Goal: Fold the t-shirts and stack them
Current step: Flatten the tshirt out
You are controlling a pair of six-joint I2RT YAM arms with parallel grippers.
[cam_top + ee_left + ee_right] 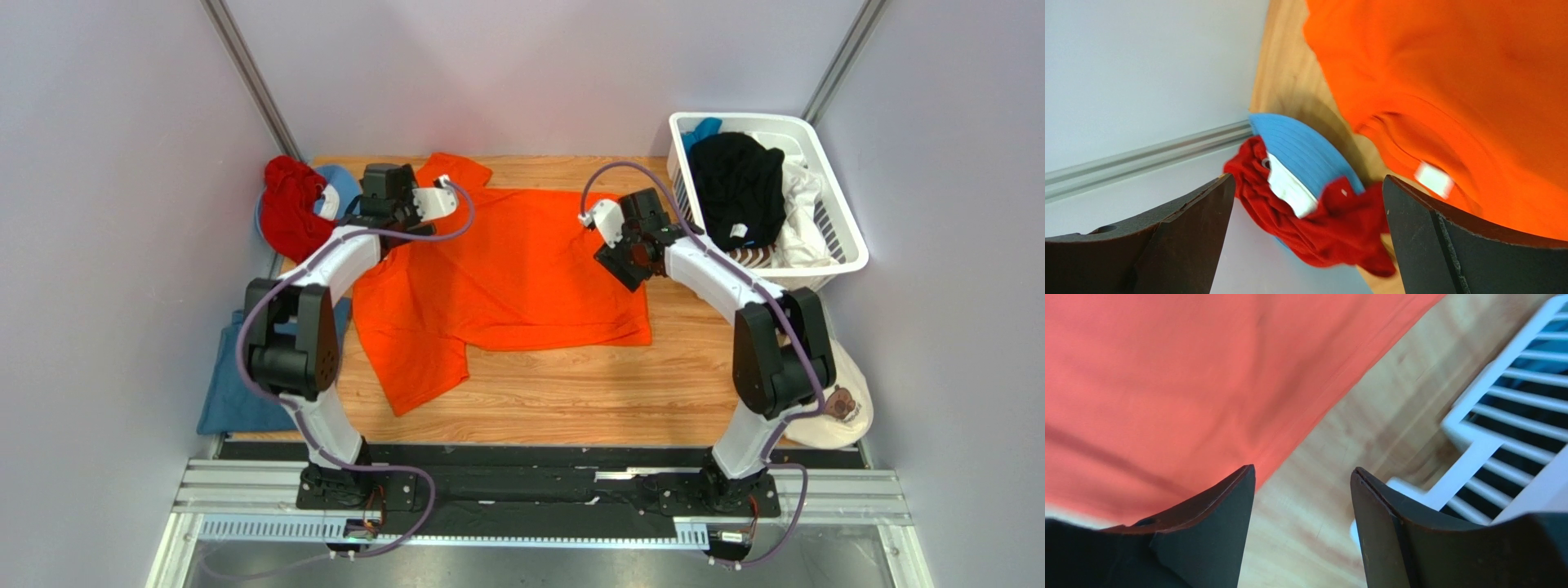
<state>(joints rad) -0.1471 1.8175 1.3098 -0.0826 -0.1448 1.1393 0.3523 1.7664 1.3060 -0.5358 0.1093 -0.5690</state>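
My left gripper [1308, 180] is at full stretch, jaws spread wide, wrist reaching far forward off a folded elbow. My right gripper [1303, 470] is parted too, a touch narrower, tilted downward, with its forearm angling inward from the right.

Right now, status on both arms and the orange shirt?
Left gripper jaws open, empty; right gripper same. Orange t-shirt spread out, unfolded. Red cloth bunched by its collar, far-left corner.
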